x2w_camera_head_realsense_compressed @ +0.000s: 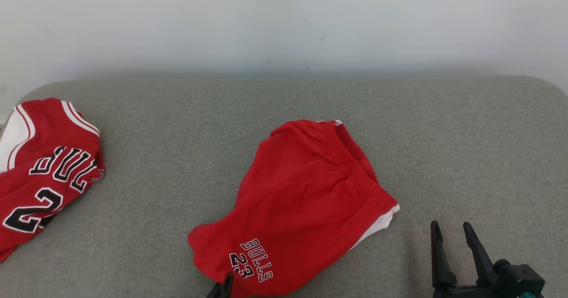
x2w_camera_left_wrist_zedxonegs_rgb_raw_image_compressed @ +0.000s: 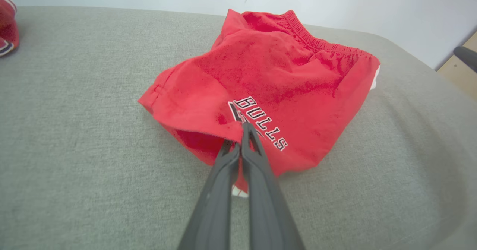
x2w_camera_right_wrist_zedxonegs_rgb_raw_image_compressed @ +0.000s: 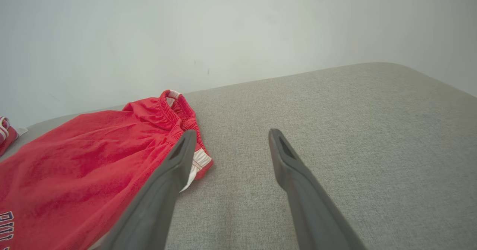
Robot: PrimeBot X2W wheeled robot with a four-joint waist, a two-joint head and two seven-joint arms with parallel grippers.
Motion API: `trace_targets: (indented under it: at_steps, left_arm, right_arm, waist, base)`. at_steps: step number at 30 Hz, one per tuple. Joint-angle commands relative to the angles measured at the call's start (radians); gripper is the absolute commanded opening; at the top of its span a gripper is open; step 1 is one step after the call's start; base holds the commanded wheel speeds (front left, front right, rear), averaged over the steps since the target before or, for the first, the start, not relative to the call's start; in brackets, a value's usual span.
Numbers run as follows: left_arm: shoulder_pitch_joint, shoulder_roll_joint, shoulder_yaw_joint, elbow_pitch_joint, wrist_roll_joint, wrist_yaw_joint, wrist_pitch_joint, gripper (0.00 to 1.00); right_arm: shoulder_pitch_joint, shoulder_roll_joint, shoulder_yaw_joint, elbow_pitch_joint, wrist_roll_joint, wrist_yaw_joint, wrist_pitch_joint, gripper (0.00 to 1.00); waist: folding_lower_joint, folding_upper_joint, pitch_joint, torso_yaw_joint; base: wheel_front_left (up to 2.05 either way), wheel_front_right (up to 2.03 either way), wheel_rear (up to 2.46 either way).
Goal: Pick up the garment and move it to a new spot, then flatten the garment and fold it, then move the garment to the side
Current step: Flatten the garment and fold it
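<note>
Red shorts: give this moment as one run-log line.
left gripper: shut on red shorts hem | right gripper: open, touching nothing | jersey: far left

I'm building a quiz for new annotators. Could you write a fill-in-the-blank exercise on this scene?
1. The red shorts bear the word BULLS and the number ___.
2. The left gripper is ___ on the shorts' hem.
3. The right gripper, to the right of the shorts, stands ___ and holds nothing.
4. In the head view, the jersey lies at the ___ edge of the grey surface.

Missing words: 23; shut; open; left.
</note>
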State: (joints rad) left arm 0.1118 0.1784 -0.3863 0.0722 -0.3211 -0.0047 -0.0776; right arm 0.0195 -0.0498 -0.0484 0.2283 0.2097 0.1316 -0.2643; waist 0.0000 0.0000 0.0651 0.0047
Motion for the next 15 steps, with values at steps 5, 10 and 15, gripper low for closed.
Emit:
trace_targets:
  at_steps: [5,10,15]
  left_arm:
    - [-0.154,0.009,0.003,0.091,0.016,-0.031,-0.021,0.00]
    - [-0.267,0.016,0.028,0.218,0.004,-0.050,-0.048,0.00]
    - [-0.326,0.029,0.055,0.315,-0.018,-0.060,-0.080,0.00]
  right_arm:
    - [-0.014,-0.001,0.008,0.008,-0.013,-0.002,-0.001,1.00]
    - [-0.020,-0.001,0.010,0.021,-0.020,-0.002,-0.001,1.00]
    - [-0.020,-0.001,0.008,0.029,-0.027,-0.002,-0.001,1.00]
  waist:
    - [0.0000,0.0000,-0.003,-0.043]
    - [0.0000,0.0000,-0.005,-0.090]
    - [0.0000,0.0000,0.000,-0.126]
  base:
    - [0.00,0.00,0.00]
    - [0.00,0.00,0.00]
    - [0.00,0.00,0.00]
